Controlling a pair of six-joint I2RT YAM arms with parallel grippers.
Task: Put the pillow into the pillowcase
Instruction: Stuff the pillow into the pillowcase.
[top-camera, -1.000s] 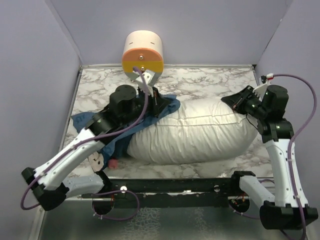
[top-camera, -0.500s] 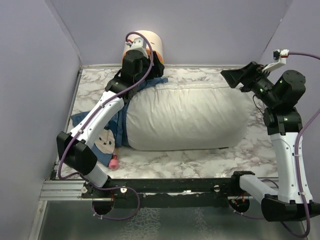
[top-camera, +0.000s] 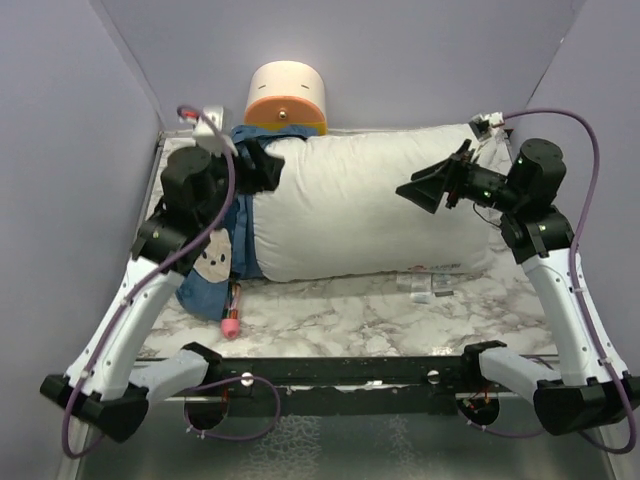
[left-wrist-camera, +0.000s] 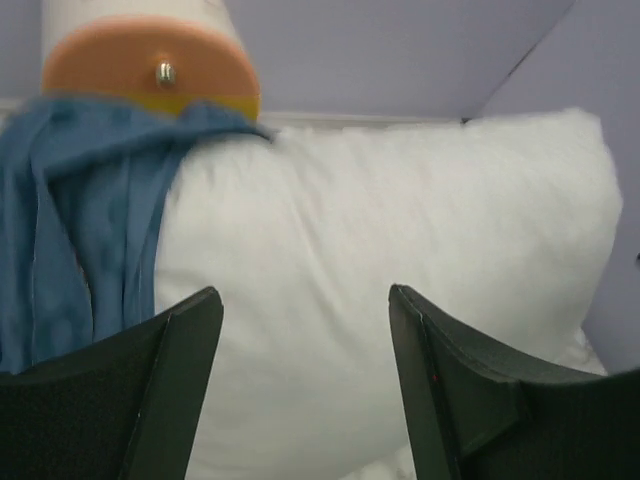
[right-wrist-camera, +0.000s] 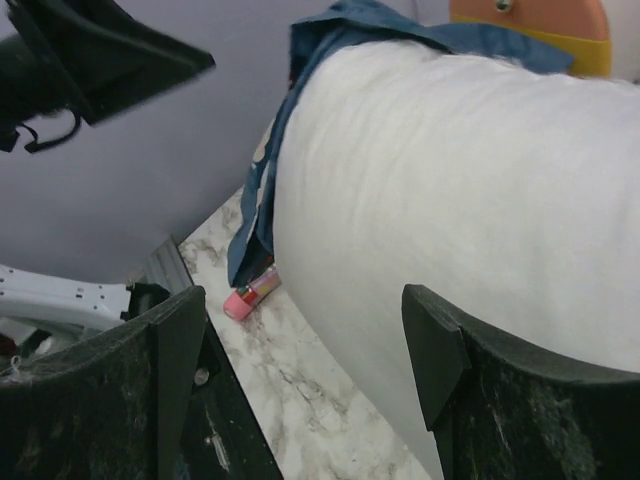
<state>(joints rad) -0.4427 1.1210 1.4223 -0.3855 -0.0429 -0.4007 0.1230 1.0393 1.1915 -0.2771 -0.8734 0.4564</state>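
Blue pillowcase (top-camera: 200, 292) over one end, white pillow (top-camera: 360, 205) mostly bare

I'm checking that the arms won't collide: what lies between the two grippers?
The pillow: its white top fills the stretch from the left gripper to the right gripper. This is clearest in the top view.

marble table (top-camera: 350, 312) | pillow (top-camera: 360, 215), pillowcase (top-camera: 205, 288) (at its left end), pink tube (top-camera: 231, 318)

The pillow (top-camera: 370, 205) lies across the table (top-camera: 340, 318), with the pillowcase (top-camera: 200, 293) wrapped round its left end. A cylinder (top-camera: 287, 95) stands behind that end, and a small tube (top-camera: 231, 312) lies in front of it.
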